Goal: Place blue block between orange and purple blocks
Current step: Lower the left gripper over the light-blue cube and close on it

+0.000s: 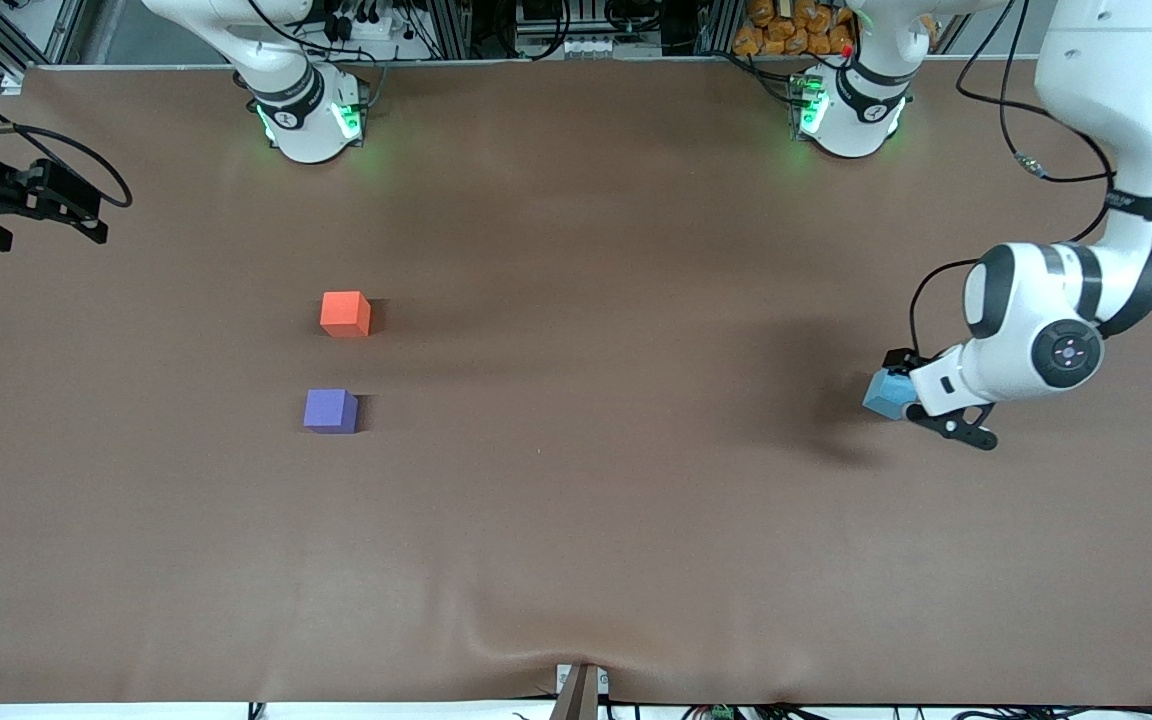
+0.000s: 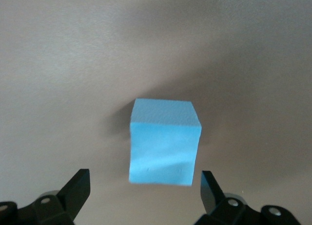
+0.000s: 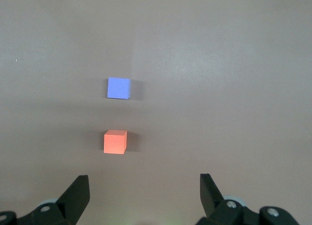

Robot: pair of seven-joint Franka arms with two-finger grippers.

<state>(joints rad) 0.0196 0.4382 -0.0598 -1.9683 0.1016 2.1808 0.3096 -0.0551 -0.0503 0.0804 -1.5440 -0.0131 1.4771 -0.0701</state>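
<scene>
The sky-blue block (image 1: 886, 393) sits on the brown table toward the left arm's end. My left gripper (image 1: 904, 392) is low over it and open. In the left wrist view the blue block (image 2: 165, 142) lies just ahead of the gripper (image 2: 145, 175), centred between the spread fingertips and untouched. The orange block (image 1: 345, 314) and the purple block (image 1: 330, 411) stand apart toward the right arm's end, purple nearer the front camera. My right gripper (image 3: 145, 186) is open and empty, high over the table, looking down on the orange block (image 3: 115, 141) and the purple block (image 3: 118, 87).
My black right gripper with a cable (image 1: 36, 195) juts in over the table edge at the right arm's end. The two arm bases (image 1: 311, 110) (image 1: 851, 110) stand along the table's edge farthest from the front camera. The brown cloth wrinkles at the front edge (image 1: 536, 650).
</scene>
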